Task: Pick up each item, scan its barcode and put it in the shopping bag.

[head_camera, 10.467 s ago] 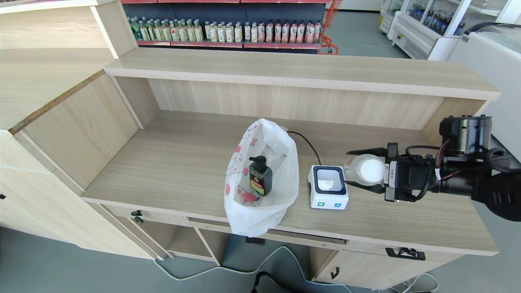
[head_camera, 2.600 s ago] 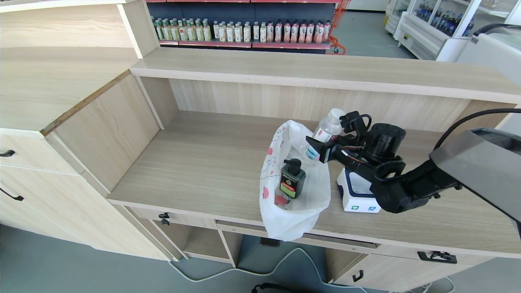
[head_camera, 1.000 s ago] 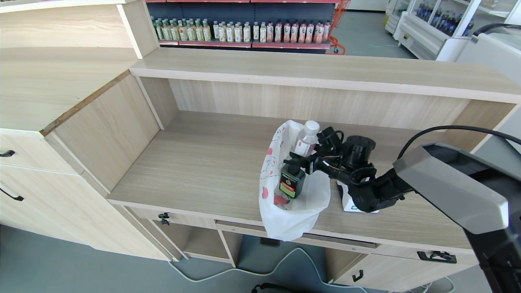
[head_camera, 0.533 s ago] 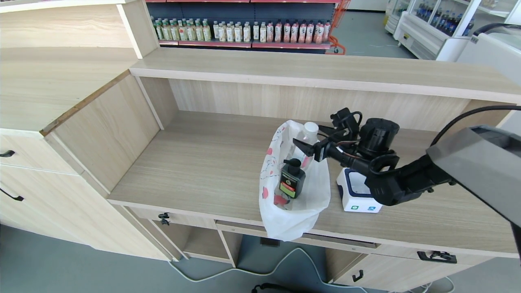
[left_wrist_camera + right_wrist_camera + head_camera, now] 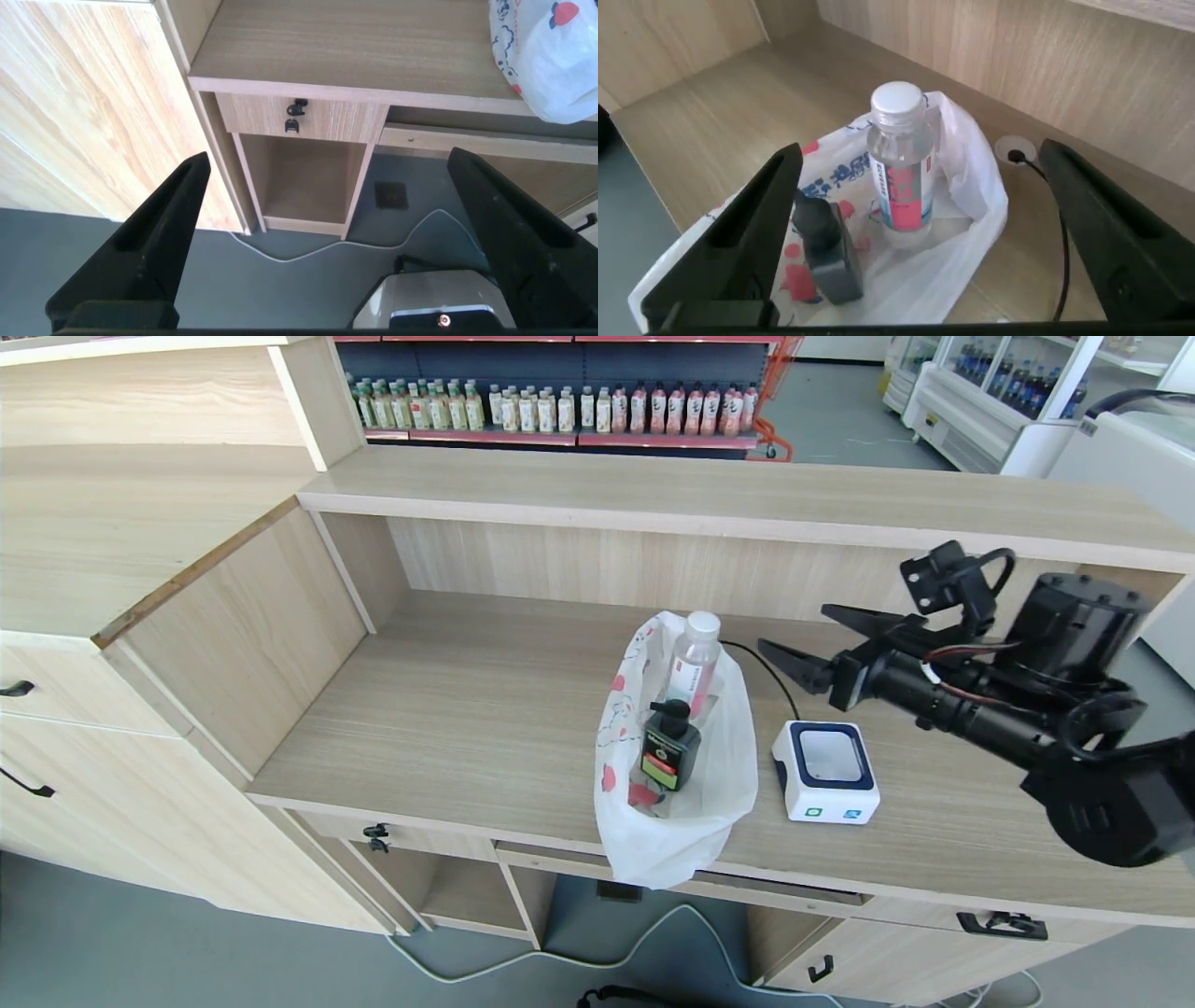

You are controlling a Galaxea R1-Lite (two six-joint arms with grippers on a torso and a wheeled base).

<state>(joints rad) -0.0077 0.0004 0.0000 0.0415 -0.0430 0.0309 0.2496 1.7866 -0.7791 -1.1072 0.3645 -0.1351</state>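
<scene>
A white shopping bag with red prints stands open at the counter's front edge. Inside it a clear water bottle with a white cap stands upright behind a black pump bottle. The right wrist view shows the same water bottle, pump bottle and bag. My right gripper hangs open and empty to the right of the bag, above the white barcode scanner. My left gripper is open, held up beside the counter, over the floor.
The scanner's black cable runs back along the counter toward a hole. A raised wooden ledge and side wall bound the counter. Drawers and an open cupboard lie below.
My right gripper let go of the water bottle inside the bag, opened, and drew back up and to the right. The bottle now stands in the bag.
</scene>
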